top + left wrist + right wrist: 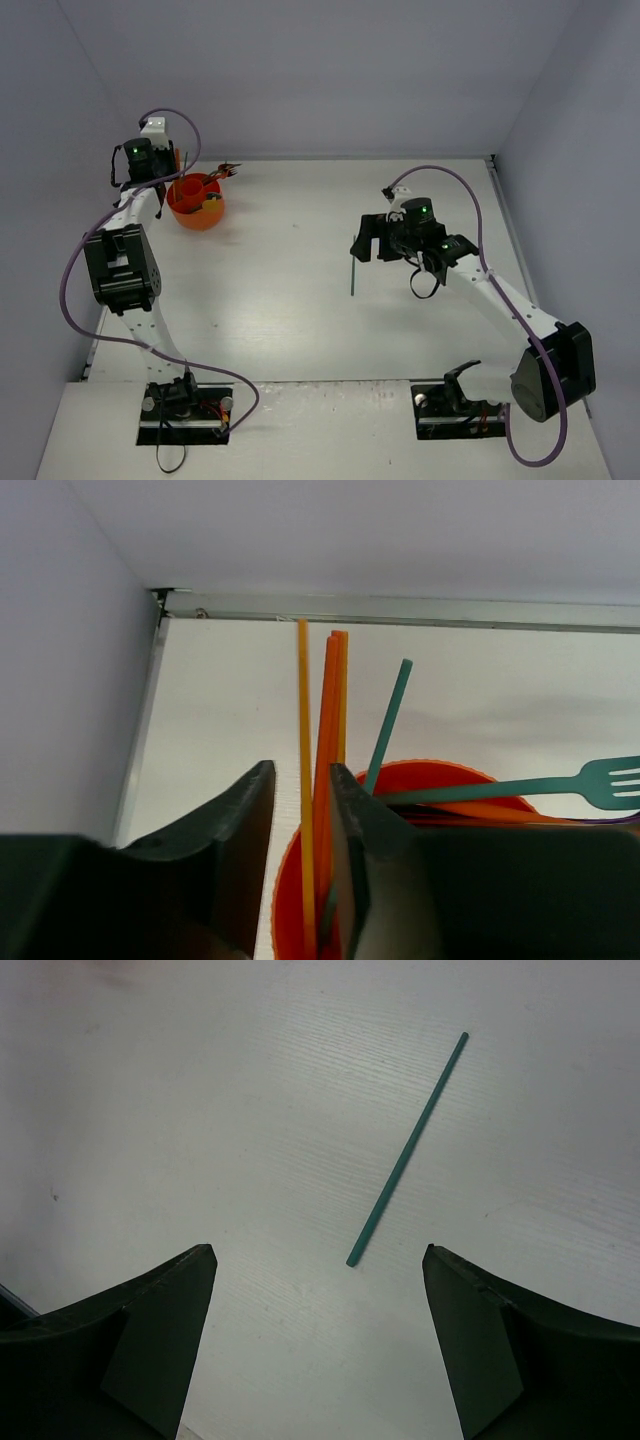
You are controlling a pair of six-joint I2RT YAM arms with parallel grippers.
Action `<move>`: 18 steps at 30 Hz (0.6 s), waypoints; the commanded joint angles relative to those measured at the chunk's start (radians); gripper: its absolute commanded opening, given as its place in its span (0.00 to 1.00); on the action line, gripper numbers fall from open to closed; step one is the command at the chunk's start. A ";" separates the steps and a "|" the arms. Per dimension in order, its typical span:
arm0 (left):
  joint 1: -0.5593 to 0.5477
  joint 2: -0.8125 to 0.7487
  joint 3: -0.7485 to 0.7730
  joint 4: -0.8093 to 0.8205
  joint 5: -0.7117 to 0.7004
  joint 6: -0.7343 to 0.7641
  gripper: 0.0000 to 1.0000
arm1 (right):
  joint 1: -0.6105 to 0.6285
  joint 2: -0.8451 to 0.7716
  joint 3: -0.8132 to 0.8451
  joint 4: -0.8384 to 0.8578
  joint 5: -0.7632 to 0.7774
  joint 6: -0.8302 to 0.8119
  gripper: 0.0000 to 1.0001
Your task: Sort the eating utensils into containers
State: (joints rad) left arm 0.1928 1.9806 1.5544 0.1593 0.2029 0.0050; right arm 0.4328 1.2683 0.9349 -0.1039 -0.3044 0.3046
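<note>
Orange-red cup (pixel 197 212) at the far left corner of the surface (pixel 300 330) holds orange chopsticks (pixel 335 700), a yellow chopstick (pixel 303 730), a teal stick (pixel 390 720) and a teal fork (pixel 600 780). Only the left wrist view shows the left hand (pixel 298 780) released, jaws parted around the yellow chopstick. The right hand (pixel 318 1252) hangs released over a lone teal chopstick (pixel 407 1148) in the open middle.

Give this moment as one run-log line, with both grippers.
left gripper: open around gold chopstick in orange cup | right gripper: open above teal chopstick on table
</note>
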 commanded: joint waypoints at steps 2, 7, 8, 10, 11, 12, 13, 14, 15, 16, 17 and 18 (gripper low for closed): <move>-0.003 -0.156 -0.005 0.089 -0.009 -0.066 0.38 | 0.007 0.020 0.002 0.018 0.096 0.022 0.81; -0.003 -0.284 -0.055 0.068 -0.032 -0.164 0.60 | 0.031 0.096 0.026 -0.013 0.202 0.104 0.74; -0.004 -0.308 -0.056 0.046 -0.034 -0.184 0.63 | 0.040 0.117 0.041 -0.024 0.219 0.115 0.73; -0.009 -0.359 -0.056 -0.043 -0.036 -0.217 0.66 | 0.064 0.164 0.064 -0.057 0.268 0.142 0.70; -0.015 -0.379 -0.048 -0.096 -0.053 -0.233 0.67 | 0.077 0.196 0.084 -0.070 0.285 0.151 0.69; -0.022 -0.398 -0.038 -0.147 -0.075 -0.248 0.68 | 0.090 0.229 0.108 -0.081 0.298 0.157 0.68; -0.034 -0.417 -0.027 -0.217 -0.094 -0.256 0.69 | 0.103 0.251 0.122 -0.091 0.321 0.164 0.67; -0.045 -0.436 -0.017 -0.287 -0.112 -0.263 0.69 | 0.116 0.273 0.137 -0.101 0.344 0.171 0.65; -0.065 -0.461 -0.010 -0.360 -0.129 -0.267 0.69 | 0.124 0.290 0.148 -0.107 0.356 0.186 0.65; -0.083 -0.483 -0.012 -0.410 -0.142 -0.269 0.69 | 0.130 0.306 0.154 -0.111 0.361 0.201 0.64; -0.097 -0.501 -0.019 -0.439 -0.151 -0.272 0.69 | 0.136 0.325 0.160 -0.114 0.366 0.211 0.63; -0.117 -0.524 -0.026 -0.468 -0.161 -0.273 0.69 | 0.138 0.339 0.163 -0.118 0.373 0.222 0.62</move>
State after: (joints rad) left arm 0.1473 1.5585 1.4987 -0.0998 0.1038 -0.2182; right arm 0.5461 1.5684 1.0305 -0.1951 -0.0267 0.4563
